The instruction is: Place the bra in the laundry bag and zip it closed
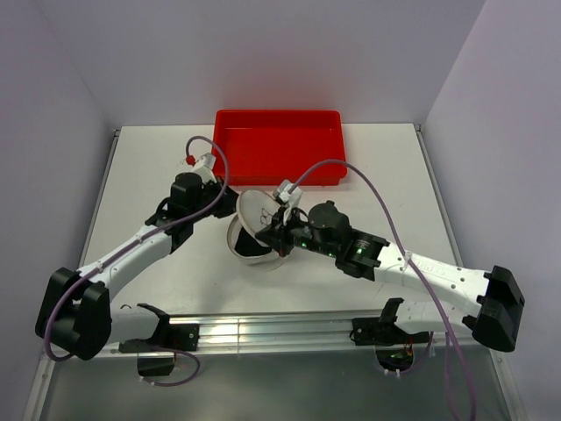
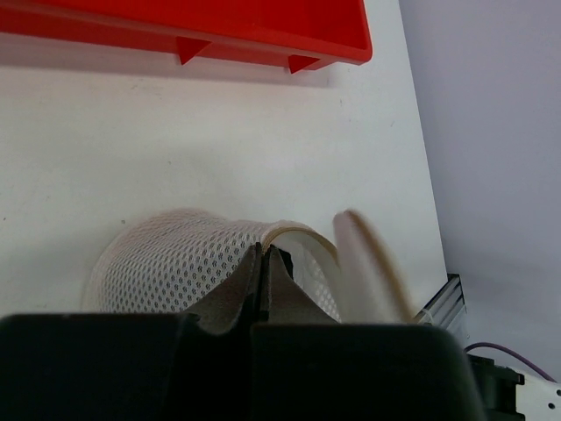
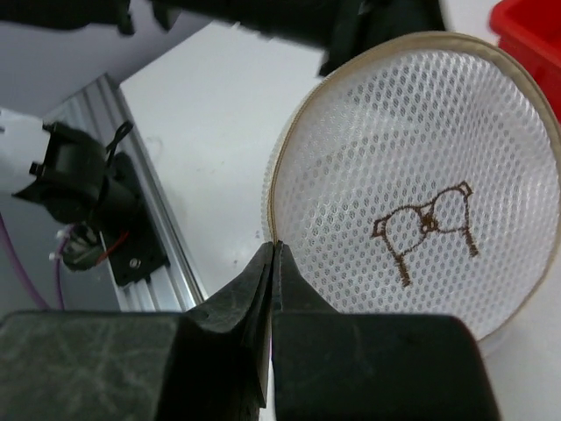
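Overhead, two robot arms met at the middle of a white rectangular table. A red rectangular plastic tray lay just beyond both claws, against the far edge. Between the claws sat the small round white mesh laundry bag, its flat round tan-edged lid raised on edge and bearing a small dark bra drawing. The left gripper reached in from the bag's left, its fingers pressed together on the tan-edged rim, with the mesh wall bulging just ahead of them. The right gripper came in from the other side, its fingers pinched tight on the lid's tan edge.
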Robot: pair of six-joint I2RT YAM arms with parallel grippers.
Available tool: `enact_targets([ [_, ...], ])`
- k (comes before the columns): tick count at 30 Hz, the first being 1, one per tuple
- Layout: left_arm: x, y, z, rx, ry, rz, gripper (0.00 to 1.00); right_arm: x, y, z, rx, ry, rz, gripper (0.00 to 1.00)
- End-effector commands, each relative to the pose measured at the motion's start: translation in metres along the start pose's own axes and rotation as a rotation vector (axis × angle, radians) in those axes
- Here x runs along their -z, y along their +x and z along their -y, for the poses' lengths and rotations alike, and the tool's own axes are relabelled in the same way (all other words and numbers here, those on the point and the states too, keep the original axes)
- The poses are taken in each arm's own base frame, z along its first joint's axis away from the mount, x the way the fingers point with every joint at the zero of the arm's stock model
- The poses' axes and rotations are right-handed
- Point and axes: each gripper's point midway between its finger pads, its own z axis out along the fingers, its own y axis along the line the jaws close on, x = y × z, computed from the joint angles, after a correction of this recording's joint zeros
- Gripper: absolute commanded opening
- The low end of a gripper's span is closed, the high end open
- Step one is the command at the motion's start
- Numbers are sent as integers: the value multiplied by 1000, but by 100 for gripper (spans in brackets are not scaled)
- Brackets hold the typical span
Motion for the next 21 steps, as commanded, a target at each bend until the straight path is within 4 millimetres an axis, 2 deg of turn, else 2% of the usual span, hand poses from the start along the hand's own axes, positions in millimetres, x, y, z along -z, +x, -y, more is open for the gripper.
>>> enact_targets([
  [1, -2, -27, 36, -38, 119, 59, 0, -7, 14, -17, 44, -67, -39, 0],
  [4, -4, -27, 38, -40, 125, 50, 0, -13, 27, -19, 41, -72, -66, 0],
  [7, -5, -22, 37, -33, 128, 32, 7, -22, 37, -13, 35, -43, -108, 0],
  [8, -5, -21, 33, -36, 119, 28, 15, -25, 35, -15, 33, -46, -113, 0],
  [10, -4, -19, 26, -36, 83, 21, 24, -30, 45, -18, 32, -63, -151, 0],
  [11, -4, -21, 23, -35, 67, 23, 35, -32, 45, -17, 27, -56, -153, 0],
  [12, -2, -22, 21, -35, 54, 22, 41, -35, 51, -15, 23, -44, -172, 0],
  [13, 2, -27, 20, -35, 37, 32, 53, -37, 50, -11, 22, -24, -169, 0],
  [16, 21, -38, 18, -58, -38, 59, 71, -36, 52, -4, 11, 20, -164, 0],
  [17, 27, -43, 10, -64, -97, 81, 73, -36, 50, -2, 8, 30, -155, 0],
  [19, 42, -52, 9, -69, -122, 127, 75, -37, 50, -2, 3, 32, -153, 0],
  [21, 53, -52, 6, -65, -147, 148, 75, -40, 54, -5, 0, 12, -164, 0],
])
